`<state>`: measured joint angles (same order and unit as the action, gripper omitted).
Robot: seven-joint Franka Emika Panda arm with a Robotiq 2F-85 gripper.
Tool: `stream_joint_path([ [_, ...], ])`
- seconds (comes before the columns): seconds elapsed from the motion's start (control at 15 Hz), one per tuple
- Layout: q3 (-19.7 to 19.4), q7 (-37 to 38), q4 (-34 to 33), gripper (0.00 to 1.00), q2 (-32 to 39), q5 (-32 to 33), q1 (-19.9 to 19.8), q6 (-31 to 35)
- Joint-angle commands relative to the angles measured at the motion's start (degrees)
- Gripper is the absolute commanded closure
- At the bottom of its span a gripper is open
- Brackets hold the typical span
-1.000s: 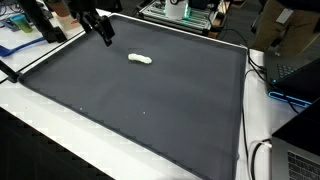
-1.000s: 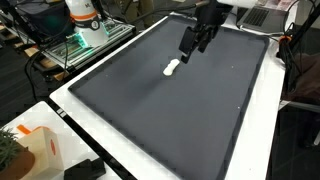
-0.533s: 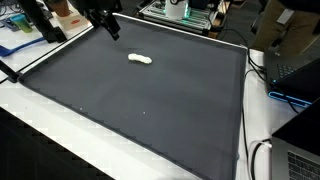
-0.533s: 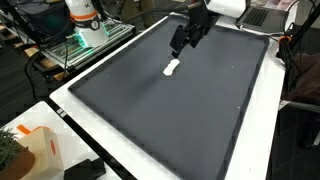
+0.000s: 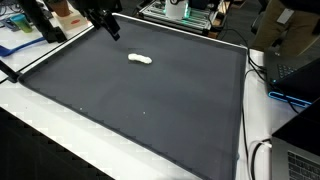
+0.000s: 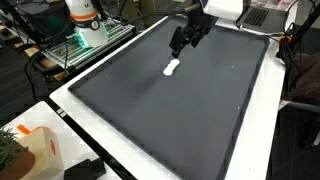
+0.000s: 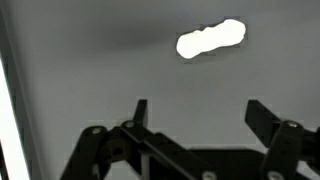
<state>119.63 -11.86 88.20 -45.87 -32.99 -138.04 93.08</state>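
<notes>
Wrist view: the black two-finger gripper (image 7: 197, 110) has its jaws spread wide with nothing between them. Only bare mat shows in the gap.

The small white lumpy elongated object (image 7: 211, 39) lies flat on the large dark grey mat (image 7: 90, 60), ahead of the fingertips and apart from them, slightly toward one finger's side. A pale strip runs along the left border of this view; I read it as the mat's edge.

In both exterior views the gripper (image 5: 114, 34) (image 6: 178, 47) hangs above the mat (image 5: 150, 100) (image 6: 170, 120), near one of its edges and close to a corner. The white object (image 5: 140, 59) (image 6: 172, 68) lies just beside the gripper, toward the mat's middle, untouched.

Open room: nearly all of the mat is bare, and the white object is the only item on it. A narrow band of white tabletop (image 5: 60, 125) frames the mat. Equipment and cables crowd the area beyond the band.

Object appearance: bright white, oblong, uneven bumpy outline, longer than wide, lying on its side. I cannot tell the material.
</notes>
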Motion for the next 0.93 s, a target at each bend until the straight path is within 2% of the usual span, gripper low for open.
stream_joint_path([
  [0.0, 1.8, 0.8, -5.0, 0.00, -3.1, -4.9, -5.8, -7.1],
  [0.13, -5.0, 0.0, -3.9, 0.00, -6.9, -11.6, -2.8, -11.2],
  [0.47, -13.6, 4.5, -3.4, 0.00, -14.6, -23.6, -2.9, -18.5],
  [0.67, -16.2, 7.1, -3.5, 0.00, -18.5, -25.8, -2.9, -18.7],
  [0.73, -14.1, 5.1, -2.4, 0.00, -14.7, -23.5, -2.9, -17.2],
  [0.87, -14.3, 5.0, -2.5, 0.00, -15.5, -23.6, -2.9, -17.2],
])
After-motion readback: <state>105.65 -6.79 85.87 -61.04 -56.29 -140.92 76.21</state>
